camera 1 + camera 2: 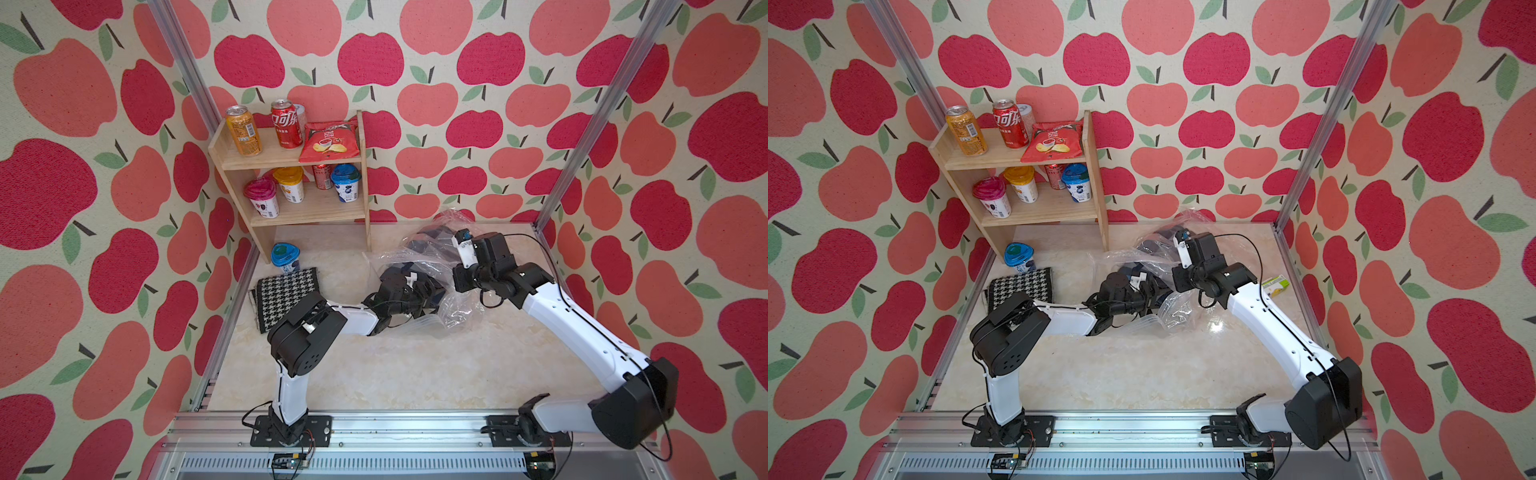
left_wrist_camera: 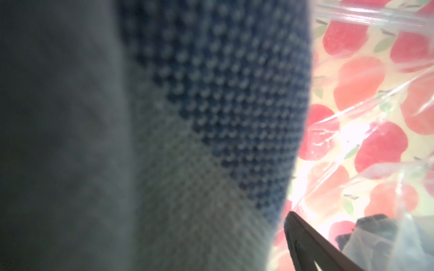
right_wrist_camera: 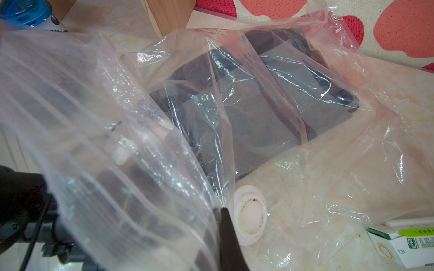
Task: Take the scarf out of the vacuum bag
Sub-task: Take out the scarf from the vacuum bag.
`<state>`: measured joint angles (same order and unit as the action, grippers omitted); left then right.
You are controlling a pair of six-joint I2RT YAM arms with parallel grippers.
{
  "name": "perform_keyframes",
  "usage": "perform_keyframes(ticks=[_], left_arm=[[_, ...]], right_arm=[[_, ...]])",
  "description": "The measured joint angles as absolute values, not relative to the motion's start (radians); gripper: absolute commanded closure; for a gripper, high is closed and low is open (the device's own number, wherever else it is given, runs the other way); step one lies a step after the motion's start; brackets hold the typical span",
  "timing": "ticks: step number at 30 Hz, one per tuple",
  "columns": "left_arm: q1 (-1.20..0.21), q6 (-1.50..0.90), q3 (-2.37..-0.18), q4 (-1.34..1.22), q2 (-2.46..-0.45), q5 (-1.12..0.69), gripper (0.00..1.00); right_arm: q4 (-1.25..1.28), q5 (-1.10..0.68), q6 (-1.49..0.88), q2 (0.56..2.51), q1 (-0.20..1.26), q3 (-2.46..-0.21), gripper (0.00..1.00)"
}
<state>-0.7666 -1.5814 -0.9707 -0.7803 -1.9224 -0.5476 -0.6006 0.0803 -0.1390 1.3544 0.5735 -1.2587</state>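
The vacuum bag (image 1: 382,262) (image 1: 1113,257), clear crinkly plastic, lies right of the table's middle. Its round white valve cap (image 3: 250,218) shows in the right wrist view. A folded grey and dark-blue scarf (image 1: 428,237) (image 3: 270,105) sits inside it. My right gripper (image 1: 460,241) (image 3: 222,208) is shut on the bag's upper film and holds it raised. My left gripper (image 1: 419,286) (image 1: 1142,286) is inside the bag's mouth, open. In its wrist view the knitted scarf (image 2: 199,117) fills the frame close up, and only one finger (image 2: 303,241) shows beside it.
A folded houndstooth cloth (image 1: 286,297) lies on the table at the left, with a blue-lidded cup (image 1: 286,255) behind it. A wooden shelf (image 1: 365,178) with cans, cups and a crisp packet stands at the back left. A small green-and-white carton (image 1: 1276,284) lies by the right wall.
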Motion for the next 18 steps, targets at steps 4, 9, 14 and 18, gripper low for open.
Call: perform_keyframes(ticks=[4,9,14,18], left_arm=[[-0.77,-1.581,-0.971,-0.77,-1.916,-0.551,0.03],[-0.775,-1.581,-0.971,-0.733,-1.89,-0.55,0.01],[-0.775,-1.581,-0.971,-0.737,-1.888,-0.548,0.02],[-0.77,-1.581,-0.971,-0.736,-1.888,-0.548,0.05]], right_arm=[[-0.6,0.08,-0.139,1.354,0.574,-1.259,1.0],[-0.6,0.08,-0.139,1.354,0.574,-1.259,1.0],[-0.6,0.08,-0.139,1.354,0.574,-1.259,1.0],[-0.6,0.08,-0.139,1.354,0.574,-1.259,1.0]])
